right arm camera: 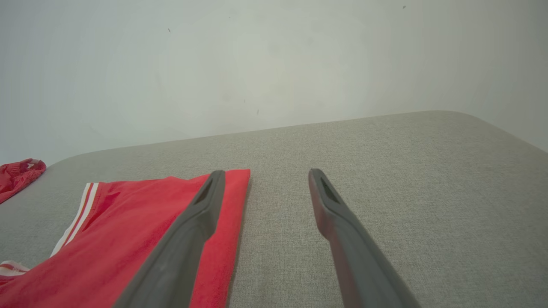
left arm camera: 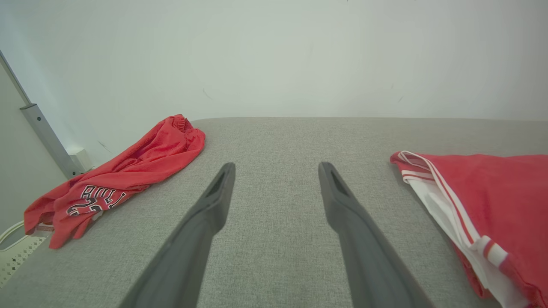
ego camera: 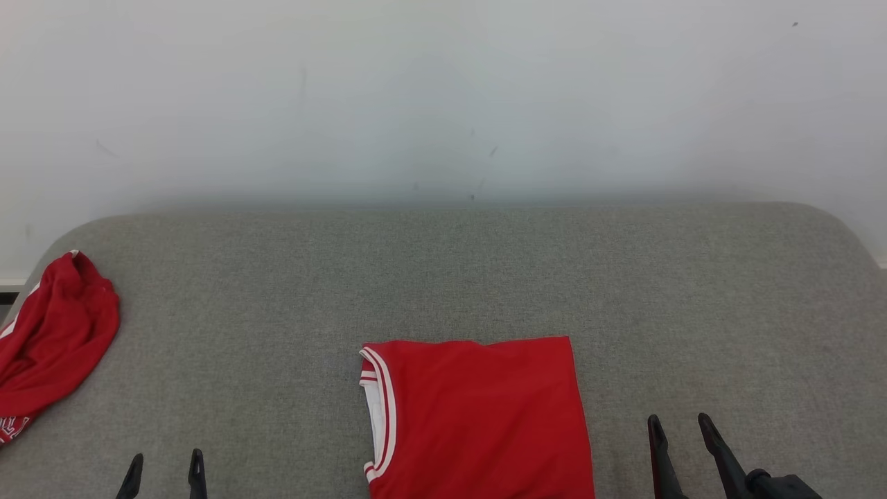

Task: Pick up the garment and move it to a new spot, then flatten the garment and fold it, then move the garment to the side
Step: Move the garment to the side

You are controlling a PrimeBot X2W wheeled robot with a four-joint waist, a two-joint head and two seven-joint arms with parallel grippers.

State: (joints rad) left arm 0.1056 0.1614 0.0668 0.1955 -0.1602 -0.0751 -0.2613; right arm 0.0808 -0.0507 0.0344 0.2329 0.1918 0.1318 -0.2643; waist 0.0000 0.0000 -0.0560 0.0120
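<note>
We note a plain white wall (ego camera: 443, 90) rising behind a broad grey fabric-covered table (ego camera: 485, 270) with rounded corners. On the near middle of the table lies a folded red fabric garment with white striped trim (ego camera: 485, 416). It is a flat rectangle with the trimmed opening toward the robot's left, and its near end is cut off by the bottom edge of the head view. At the table's left edge sits a crumpled red mesh garment with black-and-white lettering (ego camera: 48, 339), well apart from the folded one. The right pincer (ego camera: 679, 418) stands just beside the folded garment's right edge, fingers spread, released and grasping nothing. The left pincer (ego camera: 167, 455) is over bare table between the two garments, likewise spread and empty. Neither pincer's tips touch the table.
</note>
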